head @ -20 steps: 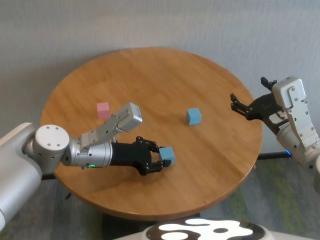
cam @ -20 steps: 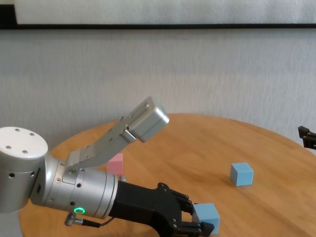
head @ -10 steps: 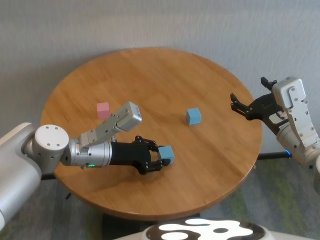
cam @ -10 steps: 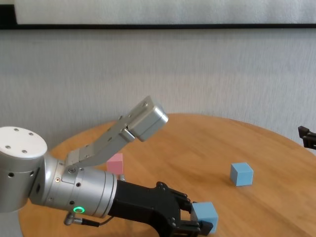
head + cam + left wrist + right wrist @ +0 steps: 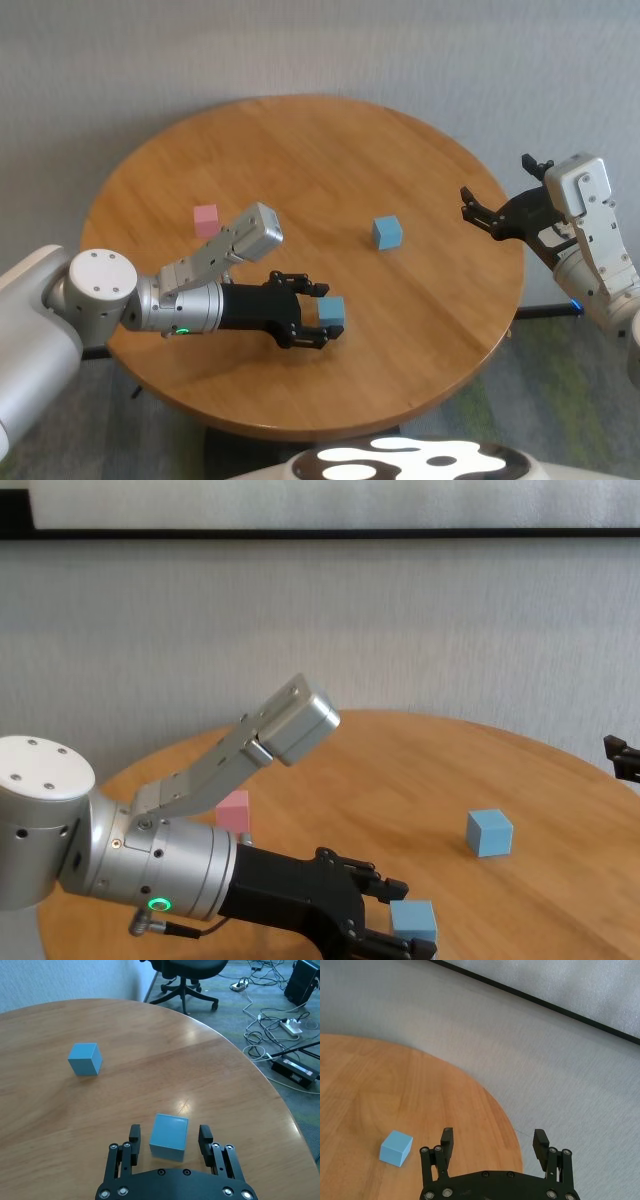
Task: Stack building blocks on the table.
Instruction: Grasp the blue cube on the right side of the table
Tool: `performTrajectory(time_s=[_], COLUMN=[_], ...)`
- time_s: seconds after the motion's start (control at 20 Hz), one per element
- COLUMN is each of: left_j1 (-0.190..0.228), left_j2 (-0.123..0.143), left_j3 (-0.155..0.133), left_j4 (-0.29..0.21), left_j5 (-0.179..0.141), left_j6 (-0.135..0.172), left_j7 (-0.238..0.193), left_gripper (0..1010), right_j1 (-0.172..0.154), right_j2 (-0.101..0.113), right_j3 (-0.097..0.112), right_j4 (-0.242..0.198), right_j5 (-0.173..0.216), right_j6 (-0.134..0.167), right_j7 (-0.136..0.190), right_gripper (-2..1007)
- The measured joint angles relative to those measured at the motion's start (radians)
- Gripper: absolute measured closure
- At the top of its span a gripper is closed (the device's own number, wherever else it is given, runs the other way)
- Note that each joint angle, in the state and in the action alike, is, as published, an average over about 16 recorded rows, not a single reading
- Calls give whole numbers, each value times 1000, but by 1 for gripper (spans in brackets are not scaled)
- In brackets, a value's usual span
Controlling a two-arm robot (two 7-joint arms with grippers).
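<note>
Left gripper [image 5: 169, 1135] low over the table [image 5: 300, 150] near its front edge, jaws parted with a gap on each side of a light blue block [image 5: 169, 1136] that sits on the wood between the fingers; not clamped per the left wrist view. In the chest view the same block [image 5: 414, 920] is just above the bottom edge and the lower finger is in frame. Second light blue block [image 5: 388, 232] sits alone further out toward the table's right half, well apart from both grippers. Pink block [image 5: 206, 220] on the left side; in the chest view it is half hidden behind the left arm. Nothing stacked. Right gripper [image 5: 493, 1142] parked off the table's right edge, jaws wide and empty; chest view catches only a sliver of it at the right border.
</note>
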State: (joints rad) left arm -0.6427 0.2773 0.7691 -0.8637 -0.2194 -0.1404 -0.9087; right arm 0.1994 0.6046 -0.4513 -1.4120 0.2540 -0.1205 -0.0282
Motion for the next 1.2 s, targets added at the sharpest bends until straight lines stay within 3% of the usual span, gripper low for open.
performTrajectory(time_s=[0.5,0.85,1.2], left_j1=[48,106,160], left_j2=[44,86,100], left_j3=[-39,-100,-173], left_j4=[-95,-196,-263], left_j5=[-25,-52,-62], left_j6=[13,24,23], left_j7=[61,157,281], left_gripper=[61,10,10], right_j1=[0,0,0], right_j2=[0,0,0], right_j3=[0,0,0], right_j4=[0,0,0], right_j5=[0,0,0], right_j6=[0,0,0], right_j7=[0,0,0], right_gripper=[0,0,0])
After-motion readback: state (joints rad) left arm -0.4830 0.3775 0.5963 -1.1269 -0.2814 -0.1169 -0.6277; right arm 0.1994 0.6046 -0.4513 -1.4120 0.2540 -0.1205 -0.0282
